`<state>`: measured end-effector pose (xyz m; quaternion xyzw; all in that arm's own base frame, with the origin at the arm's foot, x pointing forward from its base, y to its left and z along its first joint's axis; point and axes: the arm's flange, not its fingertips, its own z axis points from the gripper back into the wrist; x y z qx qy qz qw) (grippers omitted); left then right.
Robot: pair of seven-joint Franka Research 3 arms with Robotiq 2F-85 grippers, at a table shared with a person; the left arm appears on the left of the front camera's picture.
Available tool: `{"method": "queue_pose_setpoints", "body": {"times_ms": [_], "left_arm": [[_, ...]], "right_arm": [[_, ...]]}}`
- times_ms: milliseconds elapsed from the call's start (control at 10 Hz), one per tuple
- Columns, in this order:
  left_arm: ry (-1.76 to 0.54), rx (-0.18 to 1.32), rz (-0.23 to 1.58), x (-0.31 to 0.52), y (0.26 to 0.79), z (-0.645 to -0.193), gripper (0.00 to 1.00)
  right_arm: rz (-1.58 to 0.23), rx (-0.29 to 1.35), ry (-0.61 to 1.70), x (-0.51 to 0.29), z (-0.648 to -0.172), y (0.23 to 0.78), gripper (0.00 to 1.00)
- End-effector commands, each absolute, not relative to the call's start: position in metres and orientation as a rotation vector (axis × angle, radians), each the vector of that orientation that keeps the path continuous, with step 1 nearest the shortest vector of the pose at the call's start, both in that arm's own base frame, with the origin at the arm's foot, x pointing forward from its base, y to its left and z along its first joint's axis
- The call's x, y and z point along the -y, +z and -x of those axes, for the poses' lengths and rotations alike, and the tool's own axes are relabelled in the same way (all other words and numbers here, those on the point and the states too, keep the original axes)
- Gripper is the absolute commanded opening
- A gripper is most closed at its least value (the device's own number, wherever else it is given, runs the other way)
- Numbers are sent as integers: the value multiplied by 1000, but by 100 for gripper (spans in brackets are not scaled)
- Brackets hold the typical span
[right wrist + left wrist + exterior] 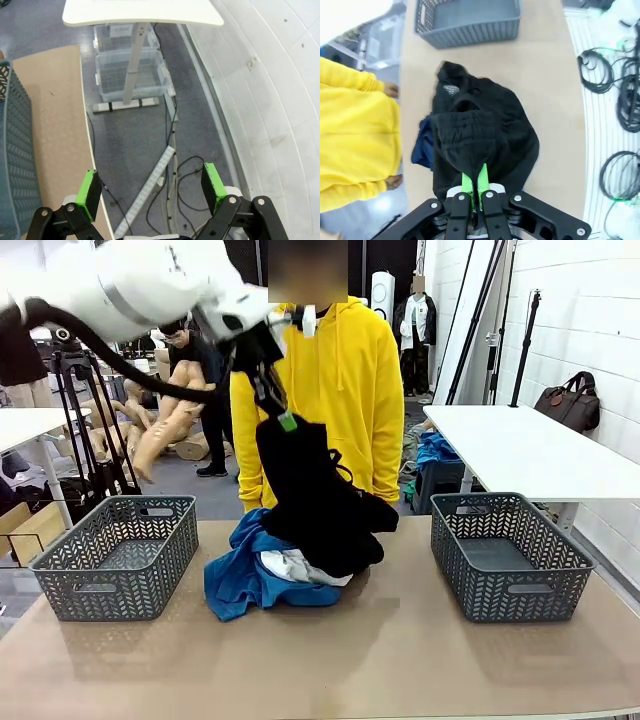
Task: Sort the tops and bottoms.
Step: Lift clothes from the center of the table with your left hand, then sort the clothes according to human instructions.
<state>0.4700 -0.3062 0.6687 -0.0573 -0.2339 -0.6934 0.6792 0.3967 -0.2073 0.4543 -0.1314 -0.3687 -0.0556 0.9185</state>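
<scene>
My left gripper (286, 421) is high over the middle of the table, shut on the top edge of a black garment (310, 495) that hangs down from it. The garment's lower end still rests on the pile: a bright blue garment (237, 575) and a white one (295, 565). In the left wrist view the left gripper (475, 181) pinches the black garment (480, 135) between green pads, with a dark navy cloth (422, 145) peeking out beside it. My right gripper (150, 192) is open with nothing between its fingers, off the table's side above the floor.
A grey basket (120, 555) stands at the table's left and another grey basket (510, 555) at the right. A person in a yellow hoodie (340, 380) stands at the far edge behind the pile. Cables lie on the floor beside the table.
</scene>
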Motion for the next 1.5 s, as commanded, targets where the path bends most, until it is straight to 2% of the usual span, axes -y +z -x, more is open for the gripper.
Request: {"method": "queue_pose_setpoints", "body": {"times_ms": [0, 300, 600, 1000, 1400], "left_arm": [[-1530, 594, -7, 321, 706, -452, 0], [-1490, 714, -50, 336, 804, -403, 0], [-1423, 792, -72, 340, 857, -359, 0], [-1405, 839, -77, 320, 869, -335, 0], [-1421, 834, -71, 328, 868, -342, 0]], "right_arm": [[270, 747, -110, 208, -396, 454, 100], [270, 747, -110, 208, -396, 454, 100], [270, 747, -110, 208, -396, 454, 100], [270, 747, -110, 208, -396, 454, 100], [270, 747, -110, 208, -396, 454, 100]]}}
